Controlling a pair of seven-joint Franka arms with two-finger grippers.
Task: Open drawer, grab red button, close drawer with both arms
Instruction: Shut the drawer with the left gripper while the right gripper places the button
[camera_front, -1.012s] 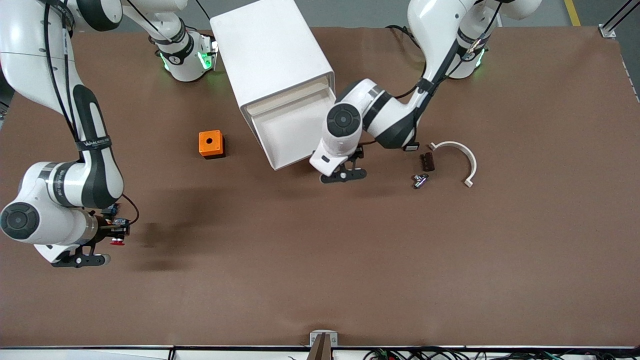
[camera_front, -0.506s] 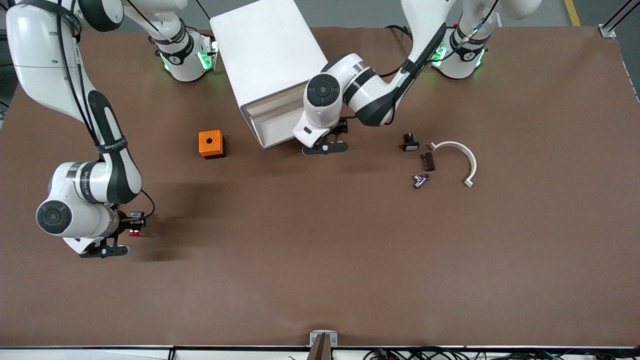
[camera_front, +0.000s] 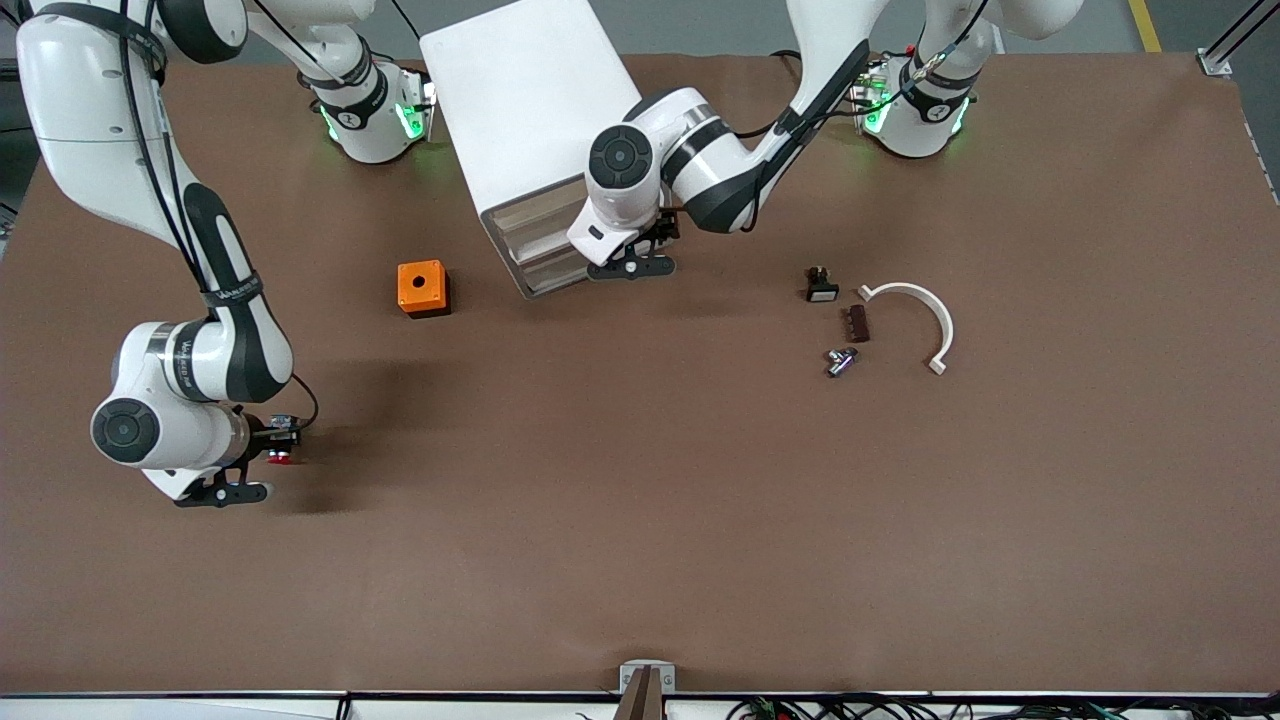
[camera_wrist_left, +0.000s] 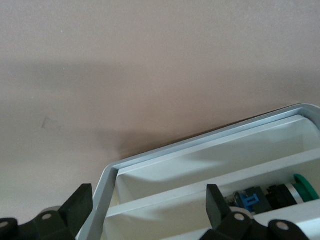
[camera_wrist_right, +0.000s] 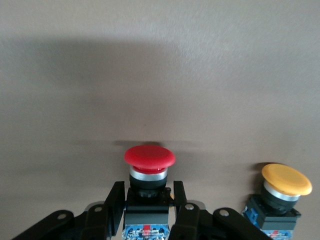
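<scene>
2 grippers are engaged. Toward the right arm's end of the table, the right gripper (camera_front: 262, 450) is clamped on the button (camera_front: 281, 457) body, red cap clear of the fingers (camera_wrist_right: 114, 200); a loose grip risks dropping it. The left gripper (camera_front: 640, 252), spread wide, straddles the drawer (camera_front: 540, 255) front; off-centre pushing may skew the cabinet (camera_front: 530, 120) or jam the drawer.

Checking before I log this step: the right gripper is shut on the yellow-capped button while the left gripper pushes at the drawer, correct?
Not quite. The right wrist view shows the right gripper shut on the red-capped button; the yellow-capped button is free beside it. The left gripper is at the drawer.
</scene>
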